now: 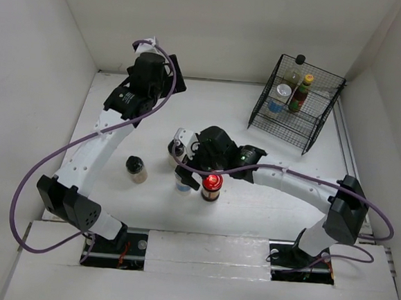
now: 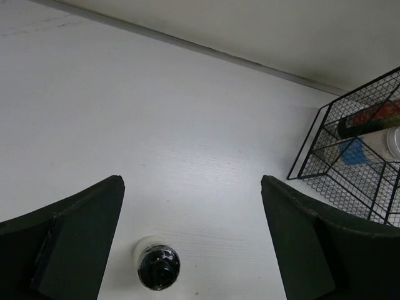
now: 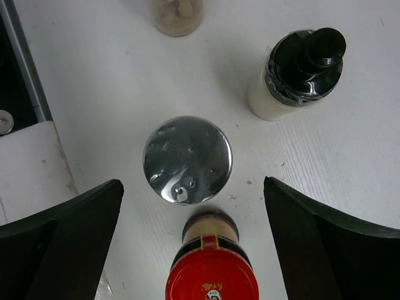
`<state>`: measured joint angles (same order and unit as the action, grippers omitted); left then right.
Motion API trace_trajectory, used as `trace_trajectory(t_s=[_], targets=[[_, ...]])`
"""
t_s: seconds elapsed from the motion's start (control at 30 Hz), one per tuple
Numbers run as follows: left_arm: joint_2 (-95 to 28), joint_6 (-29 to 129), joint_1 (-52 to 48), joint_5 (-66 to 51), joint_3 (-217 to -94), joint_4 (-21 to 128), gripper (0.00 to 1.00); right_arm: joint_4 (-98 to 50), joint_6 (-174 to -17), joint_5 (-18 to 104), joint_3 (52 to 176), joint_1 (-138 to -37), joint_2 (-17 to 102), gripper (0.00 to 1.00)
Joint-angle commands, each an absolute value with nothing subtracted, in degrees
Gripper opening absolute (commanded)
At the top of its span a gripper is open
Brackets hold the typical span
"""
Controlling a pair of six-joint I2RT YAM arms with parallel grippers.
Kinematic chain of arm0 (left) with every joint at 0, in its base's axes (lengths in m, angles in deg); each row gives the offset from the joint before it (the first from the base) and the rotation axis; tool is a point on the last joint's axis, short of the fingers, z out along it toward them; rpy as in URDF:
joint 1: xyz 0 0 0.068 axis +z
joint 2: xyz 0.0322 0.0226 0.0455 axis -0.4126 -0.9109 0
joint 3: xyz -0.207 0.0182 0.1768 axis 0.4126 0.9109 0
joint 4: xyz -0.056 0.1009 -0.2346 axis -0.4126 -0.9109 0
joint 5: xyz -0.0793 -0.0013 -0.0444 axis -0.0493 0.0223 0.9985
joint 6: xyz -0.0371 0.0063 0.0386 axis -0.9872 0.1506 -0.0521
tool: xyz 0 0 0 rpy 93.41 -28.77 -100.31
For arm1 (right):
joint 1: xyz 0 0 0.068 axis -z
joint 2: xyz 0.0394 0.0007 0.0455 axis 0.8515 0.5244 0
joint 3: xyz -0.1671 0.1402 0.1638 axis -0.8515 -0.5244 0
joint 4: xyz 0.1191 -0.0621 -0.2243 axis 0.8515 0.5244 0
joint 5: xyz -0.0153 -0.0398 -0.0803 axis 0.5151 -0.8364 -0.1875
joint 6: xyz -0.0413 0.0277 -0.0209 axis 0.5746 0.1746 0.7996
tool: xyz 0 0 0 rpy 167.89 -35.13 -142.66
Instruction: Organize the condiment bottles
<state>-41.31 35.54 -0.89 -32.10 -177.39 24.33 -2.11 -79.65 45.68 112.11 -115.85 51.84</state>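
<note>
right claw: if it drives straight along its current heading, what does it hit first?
Most likely the silver-lidded jar. Its lid sits centred in the open right claw and is seen square-on. The red-lidded jar stands just beside that line. Depth is unclear, so it might get clipped.

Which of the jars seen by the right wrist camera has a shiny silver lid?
The silver-lidded jar in the middle of that view. The red-lidded jar shows just below it, and the black-capped beige jar at the upper right.
</note>
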Motion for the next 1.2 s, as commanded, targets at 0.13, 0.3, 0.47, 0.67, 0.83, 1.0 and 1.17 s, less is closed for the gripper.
trace_trajectory(t_s=[0.13, 0.3, 0.47, 0.67, 0.83, 1.0, 1.17], targets=[[-39.4, 34.8, -0.6, -38.7, -175.2, 22.6, 0.89, -4.9, -77.2, 46.9, 115.6, -115.8, 55.9, 1.0], [-40.6, 33.7, 4.1, -31.4, -174.2, 24.3, 0.89, -8.5, -78.4, 46.2, 115.1, -115.8, 57.8, 0.95], [-40.6, 35.0, 6.7, -27.0, -173.6, 25.5, 0.89, -10.3, -78.9, 46.1, 115.1, -115.8, 58.3, 0.76], [-38.6, 35.0, 6.7, -24.3, -169.4, 27.5, 0.89, -10.9, -80.0, 44.2, 115.2, -115.8, 54.8, 0.36], [-37.6, 35.7, 6.7, -20.0, -166.6, 29.9, 0.88, -7.7, -80.0, 37.4, 120.2, -111.8, 47.0, 0.35], [-38.1, 36.3, 3.7, -16.6, -167.9, 32.6, 0.87, -6.6, -81.1, 34.0, 125.5, -101.0, 39.2, 0.35], [-38.1, 35.1, 0.1, -12.9, -167.3, 34.8, 0.87, -1.3, -82.9, 27.9, 129.9, -84.7, 38.0, 0.33]])
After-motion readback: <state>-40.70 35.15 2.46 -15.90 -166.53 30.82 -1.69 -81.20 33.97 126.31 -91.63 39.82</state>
